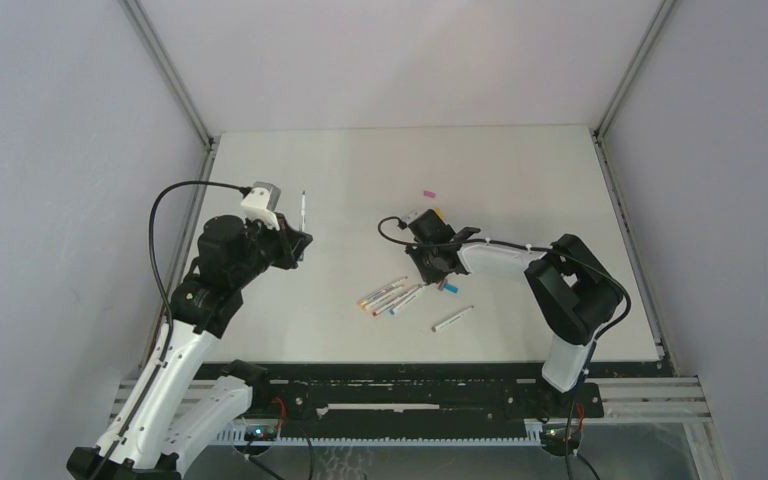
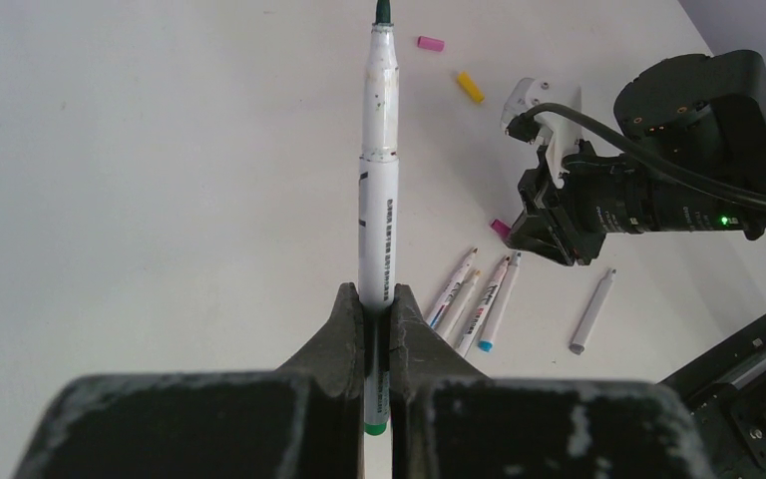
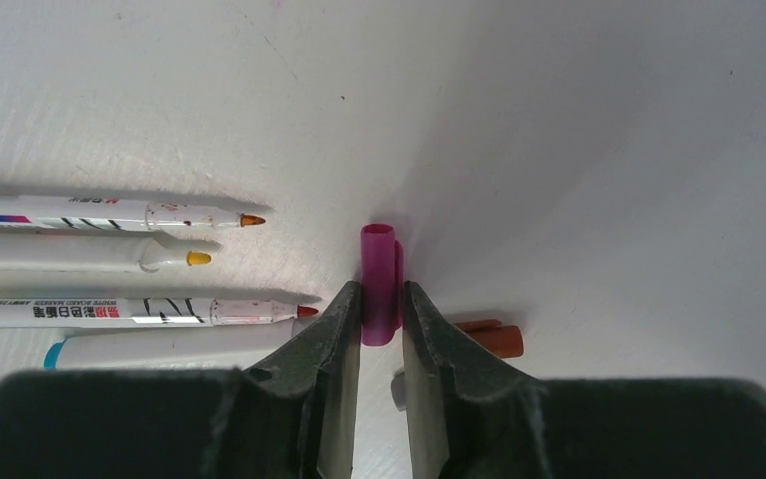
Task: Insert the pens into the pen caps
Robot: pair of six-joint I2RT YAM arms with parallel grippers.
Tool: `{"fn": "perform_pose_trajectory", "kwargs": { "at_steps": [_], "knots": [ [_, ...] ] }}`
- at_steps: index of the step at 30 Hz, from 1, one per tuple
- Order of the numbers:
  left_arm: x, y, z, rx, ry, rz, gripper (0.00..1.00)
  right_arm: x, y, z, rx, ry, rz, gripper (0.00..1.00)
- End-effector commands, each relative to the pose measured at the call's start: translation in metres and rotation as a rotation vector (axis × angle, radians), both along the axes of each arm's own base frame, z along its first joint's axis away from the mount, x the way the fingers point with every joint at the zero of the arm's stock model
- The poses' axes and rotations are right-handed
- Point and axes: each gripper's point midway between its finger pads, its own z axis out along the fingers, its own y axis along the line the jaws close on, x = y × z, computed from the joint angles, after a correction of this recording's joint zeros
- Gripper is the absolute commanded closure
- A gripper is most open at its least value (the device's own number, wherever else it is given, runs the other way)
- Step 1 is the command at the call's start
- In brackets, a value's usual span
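My left gripper (image 2: pixel 379 299) is shut on a white pen (image 2: pixel 379 180) with a green tip, and the pen points straight out from the jaws. From above, that pen (image 1: pixel 303 210) sits left of centre, lifted off the table. My right gripper (image 3: pixel 381 299) is down at the table, its fingers partly open on both sides of a magenta pen cap (image 3: pixel 379 261). A dark red cap (image 3: pixel 494 339) lies just to its right. Several pens (image 1: pixel 390 295) lie side by side left of the right gripper (image 1: pixel 430 265).
A grey-ended pen (image 1: pixel 452 318) lies alone near the front. A pink cap (image 1: pixel 428 192) and a yellow-orange cap (image 2: pixel 470 87) rest behind the right arm. A blue cap (image 1: pixel 449 287) sits by the right gripper. The white table (image 1: pixel 520 170) ends at side rails.
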Motion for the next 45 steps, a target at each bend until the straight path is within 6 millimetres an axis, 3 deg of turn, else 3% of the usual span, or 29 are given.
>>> {"fn": "perform_pose_trajectory", "kwargs": {
  "at_steps": [1,5,10,13,16,19,25,31,35,40,45],
  "knots": [
    [0.003,-0.001,0.016,-0.020,-0.045,-0.002,1.00,0.000,-0.004,-0.004,-0.063,-0.006,-0.005,0.79],
    [-0.001,-0.009,0.021,-0.107,-0.028,-0.008,1.00,-0.002,-0.004,-0.005,-0.076,-0.006,-0.009,0.80],
    [0.000,-0.018,0.026,-0.270,-0.058,0.015,1.00,0.003,0.001,0.005,-0.041,-0.031,-0.012,1.00],
    [0.008,-0.027,0.021,-0.330,-0.156,0.021,1.00,0.008,0.012,0.031,0.015,-0.053,0.012,1.00],
    [0.017,-0.035,-0.005,-0.250,-0.257,0.028,1.00,0.008,0.016,0.065,0.064,-0.083,0.032,1.00],
    [0.007,-0.063,-0.040,-0.131,-0.353,-0.096,1.00,-0.002,0.015,0.103,0.119,-0.097,0.047,1.00],
    [-0.035,-0.121,-0.071,0.043,-0.453,-0.434,1.00,-0.074,0.016,0.153,0.298,0.093,0.121,1.00],
    [-0.071,-0.143,-0.093,0.111,-0.513,-0.607,1.00,-0.152,0.005,0.176,0.372,0.341,0.187,1.00],
    [-0.096,-0.156,-0.112,0.194,-0.545,-0.679,1.00,-0.194,-0.003,0.188,0.391,0.484,0.228,1.00],
    [-0.128,-0.171,-0.120,0.252,-0.611,-0.763,1.00,-0.230,-0.018,0.193,0.353,0.643,0.232,1.00],
    [-0.147,-0.179,-0.125,0.326,-0.667,-0.805,1.00,-0.249,-0.030,0.197,0.329,0.714,0.240,1.00]
  ]
}}
